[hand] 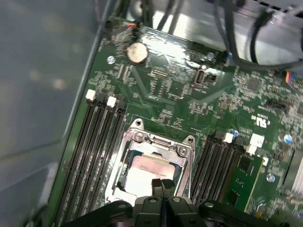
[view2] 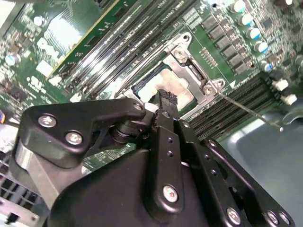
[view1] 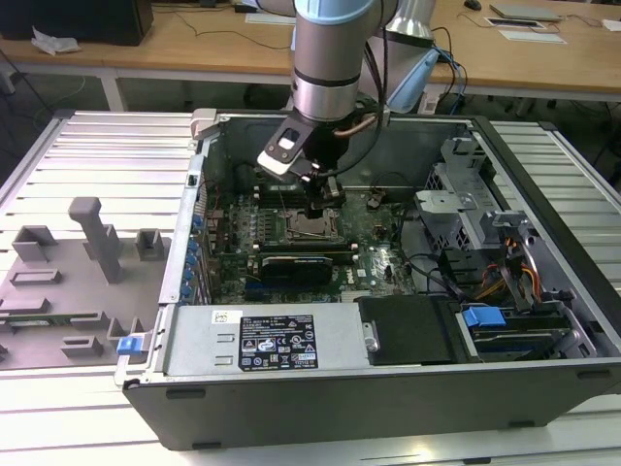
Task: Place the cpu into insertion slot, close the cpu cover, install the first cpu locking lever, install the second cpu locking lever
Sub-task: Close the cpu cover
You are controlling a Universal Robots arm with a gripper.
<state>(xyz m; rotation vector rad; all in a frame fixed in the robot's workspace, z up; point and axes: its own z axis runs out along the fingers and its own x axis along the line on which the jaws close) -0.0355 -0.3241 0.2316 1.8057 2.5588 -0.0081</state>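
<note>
Directly over the insertion slot (hand: 127,166), the gripper (hand: 162,183) has its 2 black fingertips pressed together with nothing between them, poised just above the cpu (hand: 144,171). The chip's pale metal face sits inside the socket, and the cpu cover (hand: 158,142) lies down around it, so the face shows through its square window.

The second wrist view looks past the gripper's (view2: 163,100) black linkage and adds a thin wire locking lever (view2: 246,109), which runs out from one corner of the socket across the neighbouring memory slots (view2: 227,106). It is unlatched.

The first wrist view takes in more of the green motherboard (hand: 165,90): banks of long black memory slots (hand: 94,142) on both sides of the socket, and a coin cell battery (hand: 137,53) beyond it.

From the exterior view, the arm (view1: 330,58) reaches straight down into an open computer case (view1: 388,398) lying on its side. A labelled silver metal box (view1: 277,340) sits along its near wall, and drive bays with blue tabs (view1: 483,316) are on the exterior view's right. The case rests on a ribbed aluminium table (view1: 97,155). Grey fixture blocks (view1: 92,238) stand on the exterior view's left, and wooden desks (view1: 194,44) lie behind.
</note>
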